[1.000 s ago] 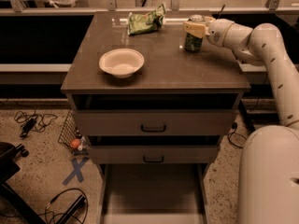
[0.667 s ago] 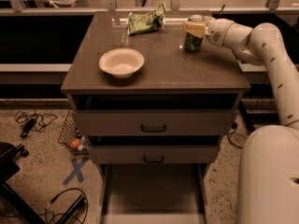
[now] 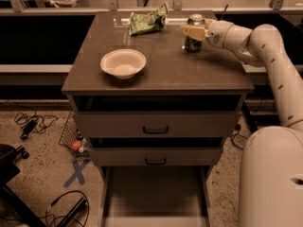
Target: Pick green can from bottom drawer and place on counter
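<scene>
The broad, glossy grey-brown top of the drawer cabinet, the desk (image 3: 213, 74), carries everything that matters. Below the white bowl and well down from it, the long, low-sided grey-brown bottom drawer (image 3: 154, 193) stands pulled out with nothing showing in it. The robot's thick cream arm (image 3: 265, 46) reaches in from the right of the bowl. The shallow round white bowl (image 3: 123, 63) sits near the front left of the desk, with a crumpled green foil snack bag (image 3: 147, 21) behind it.

The small dark green can with the silver top (image 3: 193, 44) stands upright on the desk, to the right of the bowl and a little farther back. The claw (image 3: 193, 31) is right at the can's upper part, touching it. It has let go.

Since a second ago the claw has opened wide; can and arm sit where they were. I take that to mean the carry is over and only the retreat remains.
</scene>
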{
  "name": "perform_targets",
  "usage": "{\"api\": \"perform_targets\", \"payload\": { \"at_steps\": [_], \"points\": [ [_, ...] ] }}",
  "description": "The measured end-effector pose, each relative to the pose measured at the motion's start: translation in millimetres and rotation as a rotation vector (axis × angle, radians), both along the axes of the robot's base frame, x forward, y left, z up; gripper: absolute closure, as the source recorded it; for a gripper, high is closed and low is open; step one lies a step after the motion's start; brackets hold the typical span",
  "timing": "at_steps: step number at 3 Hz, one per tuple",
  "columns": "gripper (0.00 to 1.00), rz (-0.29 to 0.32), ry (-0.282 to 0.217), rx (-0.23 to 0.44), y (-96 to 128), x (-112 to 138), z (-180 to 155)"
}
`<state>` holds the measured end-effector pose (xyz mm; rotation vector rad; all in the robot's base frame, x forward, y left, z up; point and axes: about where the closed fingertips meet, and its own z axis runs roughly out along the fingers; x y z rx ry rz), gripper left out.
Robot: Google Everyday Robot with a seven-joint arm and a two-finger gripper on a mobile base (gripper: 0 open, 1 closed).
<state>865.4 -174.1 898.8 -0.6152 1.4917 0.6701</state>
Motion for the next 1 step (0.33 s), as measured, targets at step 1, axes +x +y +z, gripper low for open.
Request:
{"api": "perform_targets", "payload": {
  "at_steps": [1],
  "points": [
    [0.0,0.003,0.001,0.0,2.4,0.4,-0.4]
  ]
}}
